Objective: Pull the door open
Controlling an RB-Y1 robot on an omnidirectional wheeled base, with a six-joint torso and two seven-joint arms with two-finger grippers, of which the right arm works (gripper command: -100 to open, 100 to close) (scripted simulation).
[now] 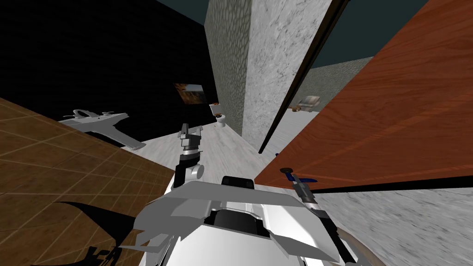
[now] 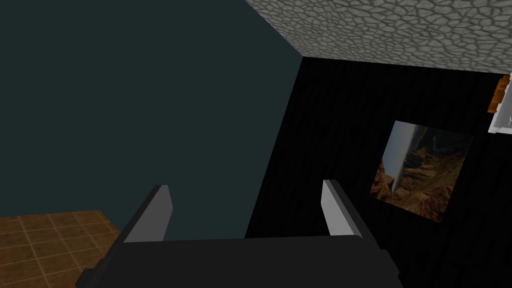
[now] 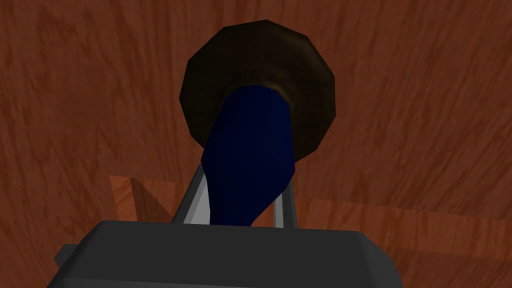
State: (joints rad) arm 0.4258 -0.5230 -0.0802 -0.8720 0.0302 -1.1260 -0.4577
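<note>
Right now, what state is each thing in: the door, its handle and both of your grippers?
door: partly open, standing away from its dark frame.
blue door handle: gripped between the right gripper's fingers.
right gripper: shut on the blue door handle.
left gripper: open, holding nothing, in the air away from the door.

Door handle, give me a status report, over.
Right gripper shut on blue handle. Left gripper open, empty. Brown door ajar.
</note>
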